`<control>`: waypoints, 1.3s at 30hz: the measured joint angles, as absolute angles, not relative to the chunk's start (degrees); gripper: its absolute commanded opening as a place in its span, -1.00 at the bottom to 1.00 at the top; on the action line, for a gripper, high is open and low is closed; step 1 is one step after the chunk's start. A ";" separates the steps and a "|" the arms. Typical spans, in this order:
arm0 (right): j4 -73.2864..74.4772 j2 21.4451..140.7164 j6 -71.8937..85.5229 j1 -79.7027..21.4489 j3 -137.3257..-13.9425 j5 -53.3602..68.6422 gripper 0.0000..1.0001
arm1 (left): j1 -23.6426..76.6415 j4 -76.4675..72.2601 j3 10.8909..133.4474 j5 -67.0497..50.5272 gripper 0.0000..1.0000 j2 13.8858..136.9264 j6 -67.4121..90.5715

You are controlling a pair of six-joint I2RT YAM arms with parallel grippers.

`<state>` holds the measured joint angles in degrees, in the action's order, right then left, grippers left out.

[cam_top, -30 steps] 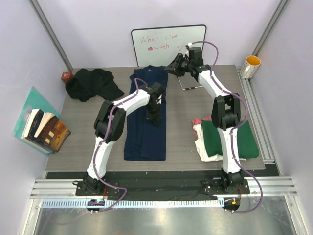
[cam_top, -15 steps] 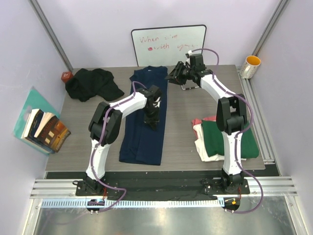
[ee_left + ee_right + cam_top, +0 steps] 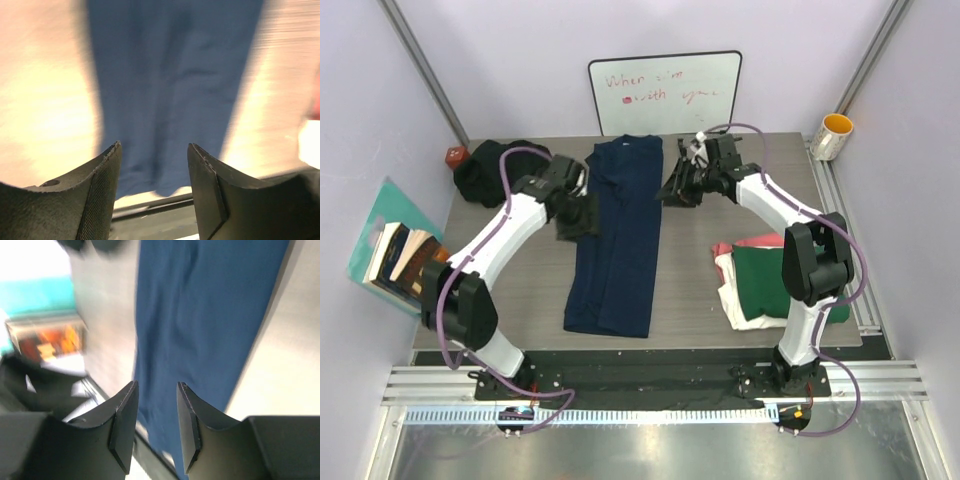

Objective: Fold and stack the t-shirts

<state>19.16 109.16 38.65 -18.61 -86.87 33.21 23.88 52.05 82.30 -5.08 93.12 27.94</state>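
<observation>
Two items, both empty: left end effector (image 3: 578, 217), jaws wide, just left of navy t-shirt (image 3: 617, 235); right end effector (image 3: 677, 190), jaws narrower, beside its right edge. Shirt lies folded lengthwise on worktop (image 3: 690, 290); collar-end corners are best gripped level.

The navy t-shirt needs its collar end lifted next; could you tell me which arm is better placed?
Probably right: the right gripper hangs open beside the navy t-shirt, nearer its collar end; the left gripper sits farther down the other edge.
</observation>
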 measured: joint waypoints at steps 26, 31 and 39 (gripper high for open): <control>34.74 90.00 30.30 -33.80 -52.99 32.12 0.01 | 10.28 47.77 50.92 -13.67 0.31 86.30 28.84; 29.34 91.26 31.48 -35.18 -50.54 32.69 0.02 | 7.57 46.02 50.76 -17.85 0.31 89.58 28.47; 22.65 99.42 33.15 -37.93 -50.70 34.98 0.03 | 7.57 46.13 50.54 -22.50 0.29 93.80 28.49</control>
<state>22.65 99.42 33.15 -37.93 -50.70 34.98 7.57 46.13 50.54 -22.50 93.80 28.49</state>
